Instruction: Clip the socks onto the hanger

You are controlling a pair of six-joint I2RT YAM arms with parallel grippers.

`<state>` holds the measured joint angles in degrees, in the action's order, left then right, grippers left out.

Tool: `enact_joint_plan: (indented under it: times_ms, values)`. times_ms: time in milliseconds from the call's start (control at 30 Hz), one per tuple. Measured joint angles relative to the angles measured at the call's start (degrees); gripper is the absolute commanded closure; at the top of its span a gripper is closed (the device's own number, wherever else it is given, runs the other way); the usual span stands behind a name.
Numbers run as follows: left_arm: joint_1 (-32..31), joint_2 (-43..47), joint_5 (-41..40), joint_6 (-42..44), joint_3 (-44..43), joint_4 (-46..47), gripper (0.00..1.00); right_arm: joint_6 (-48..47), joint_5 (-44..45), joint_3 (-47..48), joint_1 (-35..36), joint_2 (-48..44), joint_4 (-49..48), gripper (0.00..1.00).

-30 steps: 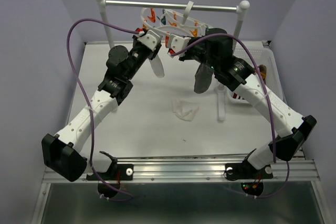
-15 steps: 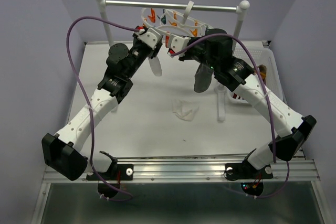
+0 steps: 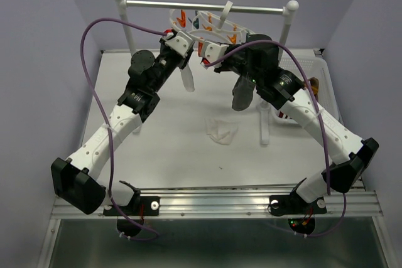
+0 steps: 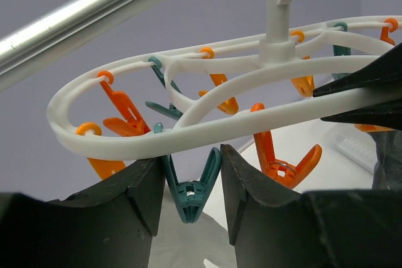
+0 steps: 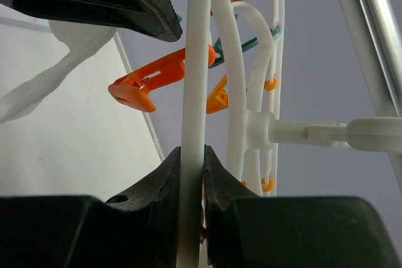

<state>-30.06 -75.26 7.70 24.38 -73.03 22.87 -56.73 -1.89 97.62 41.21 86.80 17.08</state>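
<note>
The white oval hanger [image 3: 210,26] hangs by its hook from the rail, with orange and teal clips dangling. My left gripper [image 3: 182,48] [image 4: 191,167] is closing on a teal clip [image 4: 190,196] under the ring [image 4: 188,139]; its fingers touch both handles, which stay spread. A white sock [image 3: 187,81] [image 5: 69,54] hangs just below it. My right gripper [image 3: 215,53] [image 5: 190,161] is shut on the hanger's outer ring [image 5: 196,61]. A dark grey sock [image 3: 242,95] hangs below the right arm. Another white sock [image 3: 221,131] lies on the table.
The metal rail [image 3: 207,7] with white ball-topped posts spans the back of the table. A white perforated basket [image 3: 314,70] sits at the back right behind the right arm. A purple cable loops over each arm.
My left gripper has closed slightly. The right arm and the hanger have stayed put.
</note>
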Motion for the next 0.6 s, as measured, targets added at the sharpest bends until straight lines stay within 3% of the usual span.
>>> enact_joint_plan:
  times_ms: [67, 100, 167, 200, 600]
  values:
    - [0.0, 0.0, -0.1, -0.2, 0.0, 0.0, 0.63, 0.0, 0.0, -0.1, 0.0, -0.1, 0.0, 0.96]
    - [0.0, 0.0, -0.2, -0.3, 0.0, 0.2, 0.75, 0.0, 0.1, -0.2, 0.0, -0.1, 0.0, 0.96]
    - [0.1, 0.0, -1.1, -0.6, -0.1, 0.6, 0.86, 0.0, 0.5, -0.2, -0.1, -0.2, 0.2, 0.96]
    - [0.2, 0.0, -1.6, -0.9, -0.1, 1.1, 0.98, 0.0, 0.5, -0.2, -0.3, -0.3, 0.3, 0.96]
    - [0.1, -0.5, -2.2, -10.2, -0.3, 2.2, 1.00, 0.2, 0.6, -1.5, -0.4, -1.2, -0.4, 0.96]
